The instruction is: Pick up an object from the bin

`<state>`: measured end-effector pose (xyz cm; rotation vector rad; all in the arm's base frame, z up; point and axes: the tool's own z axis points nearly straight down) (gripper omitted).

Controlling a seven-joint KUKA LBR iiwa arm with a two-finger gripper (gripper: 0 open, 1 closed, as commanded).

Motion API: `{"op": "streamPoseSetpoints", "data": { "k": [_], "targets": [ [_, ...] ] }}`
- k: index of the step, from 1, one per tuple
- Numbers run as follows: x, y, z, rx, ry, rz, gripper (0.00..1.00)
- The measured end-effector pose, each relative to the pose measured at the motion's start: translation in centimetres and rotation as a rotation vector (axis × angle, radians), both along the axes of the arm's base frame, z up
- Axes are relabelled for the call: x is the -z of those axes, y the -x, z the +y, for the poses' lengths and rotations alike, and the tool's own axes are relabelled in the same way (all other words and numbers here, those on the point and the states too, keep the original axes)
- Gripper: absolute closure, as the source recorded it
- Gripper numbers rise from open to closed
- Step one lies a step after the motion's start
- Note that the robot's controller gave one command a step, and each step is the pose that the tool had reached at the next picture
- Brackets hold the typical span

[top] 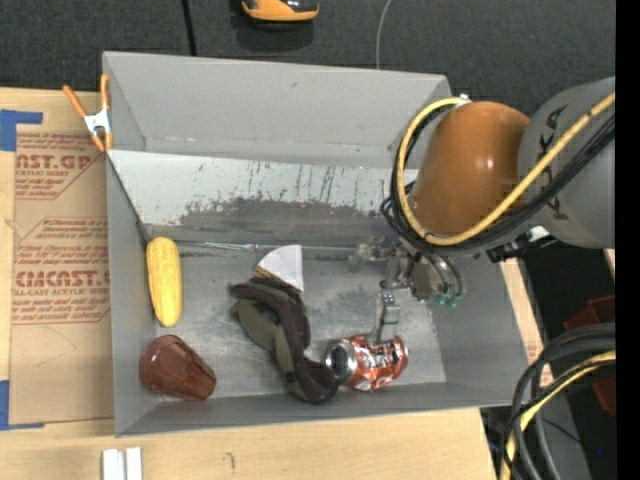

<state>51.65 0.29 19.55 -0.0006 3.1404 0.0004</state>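
Note:
My gripper (385, 320) hangs below the arm's orange cover at the right of the bin, low over the floor. Directly beneath its tip lies a crushed red and silver drinks can (372, 361) near the bin's front wall; the tip is just above the can's upper edge, and whether they touch I cannot tell. Left of the can, a dark brown glove (280, 333) sprawls across the middle of the floor, its cuff reaching the can. A small white wedge (283, 265) lies behind the glove.
A yellow corn cob (164, 281) lies along the left wall. In the front left corner sits a dark red lumpy thing (176, 369). The arm and its cables cover the bin's right side.

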Motion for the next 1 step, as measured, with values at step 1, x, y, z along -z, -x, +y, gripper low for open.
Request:
{"op": "streamPoseSetpoints", "data": {
  "k": [1],
  "targets": [
    [0.00,0.00,0.00,0.000,0.000,0.000,0.00]
  ]
}}
